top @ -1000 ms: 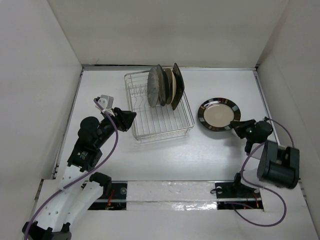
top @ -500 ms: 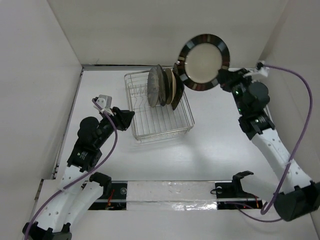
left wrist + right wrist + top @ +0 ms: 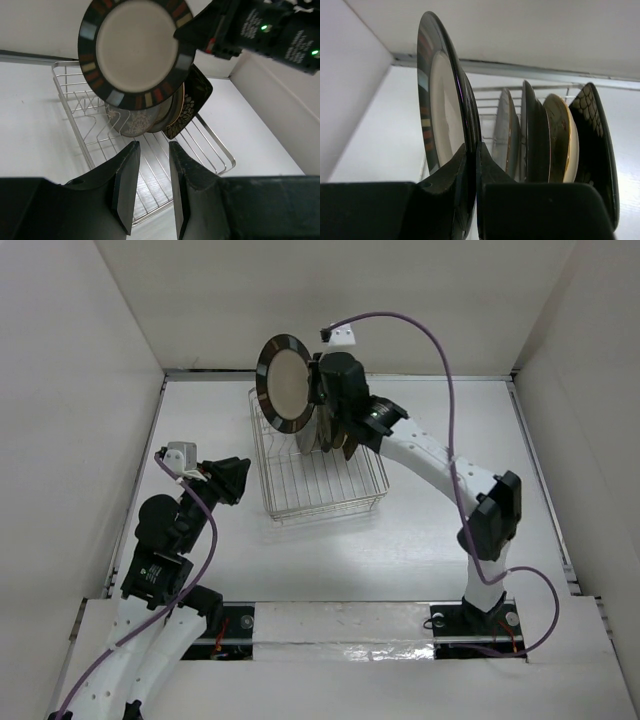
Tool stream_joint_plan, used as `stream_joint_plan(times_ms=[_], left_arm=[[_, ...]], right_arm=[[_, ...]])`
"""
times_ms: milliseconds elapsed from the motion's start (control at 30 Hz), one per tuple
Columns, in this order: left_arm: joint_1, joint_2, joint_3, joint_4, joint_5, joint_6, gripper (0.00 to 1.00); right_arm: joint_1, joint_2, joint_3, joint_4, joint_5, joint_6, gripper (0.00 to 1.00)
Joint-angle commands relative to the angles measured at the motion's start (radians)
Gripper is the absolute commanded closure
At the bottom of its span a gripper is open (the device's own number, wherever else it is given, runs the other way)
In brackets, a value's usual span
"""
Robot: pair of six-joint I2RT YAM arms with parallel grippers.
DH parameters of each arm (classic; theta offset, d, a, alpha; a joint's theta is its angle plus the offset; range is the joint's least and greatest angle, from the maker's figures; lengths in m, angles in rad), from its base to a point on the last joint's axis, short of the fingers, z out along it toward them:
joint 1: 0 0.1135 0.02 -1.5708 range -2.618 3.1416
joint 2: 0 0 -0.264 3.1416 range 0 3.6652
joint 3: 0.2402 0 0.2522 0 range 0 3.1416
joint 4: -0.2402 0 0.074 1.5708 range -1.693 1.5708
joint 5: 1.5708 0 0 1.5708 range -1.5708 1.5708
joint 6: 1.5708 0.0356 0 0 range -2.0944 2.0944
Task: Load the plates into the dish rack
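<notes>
Plate count: five. One is in the air and four are in the rack.

I have the right gripper (image 3: 471, 165) clamped on the right rim of the black-rimmed plate (image 3: 437, 105), with both fingers pressed flat against the rim. The plate stands upright on edge, held above the far left part of the dish rack (image 3: 275, 508) and just to the left of the loaded row. Its lower edge is clear of the wires.

Rack count: one. It is a silver wire basket sitting on the white counter (image 3: 420, 540).

Four plates stand upright in the rack, side by side, close together. In the right wrist view, from left to right, they are:
- a grey plate (image 3: 506, 131)
- a dark plate (image 3: 532, 132)
- a tan plate (image 3: 563, 135)
- a dark patterned plate (image 3: 596, 147)

Gripper count: two. The left gripper (image 3: 228, 478) hovers near the rack's left side and points toward it. Its fingers (image 3: 125, 185) stand a little apart with nothing between them. In its wrist view the held plate faces the camera, and the right gripper's fingers grip it at its upper right rim.
</notes>
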Motion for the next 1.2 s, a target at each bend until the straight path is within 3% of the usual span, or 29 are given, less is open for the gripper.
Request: stream_joint_plan(times_ms=[0,433,1167], left_arm=[[0.003,-0.003,0.034,0.024,-0.024,0.004,0.73],[0.003,-0.002,0.023,0.032,0.025,0.001,0.73],[0.003,0.013,0.016,0.041,0.057,-0.003,0.72]], right_arm=[[0.019,0.026,0.185,0.077,0.177,-0.021,1.0],[0.11,0.182,0.283,0.08,0.47,-0.148,1.0],[0.156,0.325,0.247,0.055,0.433,-0.133,1.0]])
